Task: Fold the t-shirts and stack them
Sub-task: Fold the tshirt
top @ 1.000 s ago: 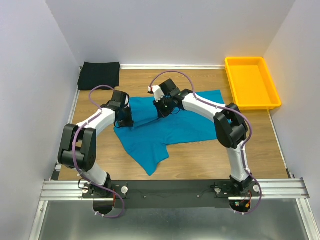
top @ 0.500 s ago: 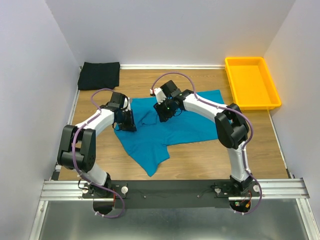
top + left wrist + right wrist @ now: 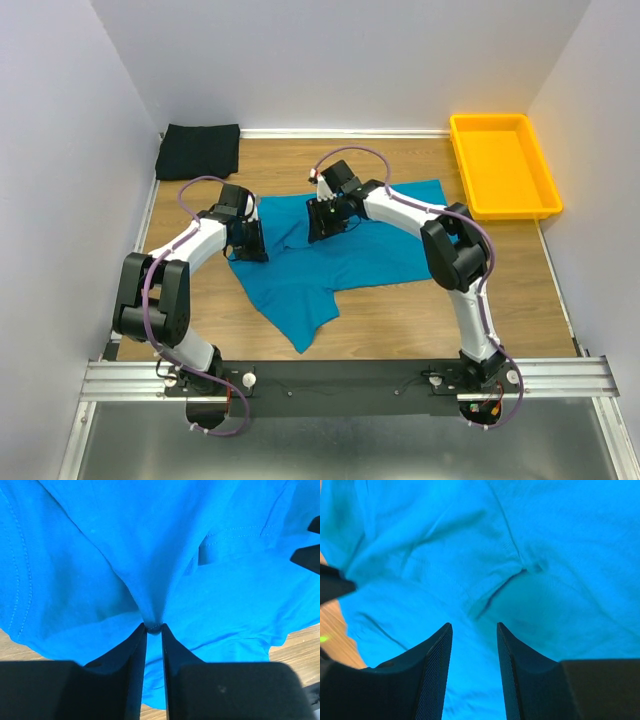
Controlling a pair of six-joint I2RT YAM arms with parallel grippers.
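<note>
Two shirts are being borne by the desk [image 3: 400, 320]: the teal shirt [image 3: 350, 265] spread at its middle, the black shirt [image 3: 199, 150] folded at the far-left corner. A teal fold is being pinched by the left jaws, while the right jaws are being held parted just over the cloth.

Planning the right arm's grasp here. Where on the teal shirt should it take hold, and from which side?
Probably the raised, stitched edge just ahead of the open right gripper, taken from above with one finger slid under the lip. It stands off the teal shirt with a shadow beneath, so there is cloth to pinch. The left gripper holds another ridge.
</note>
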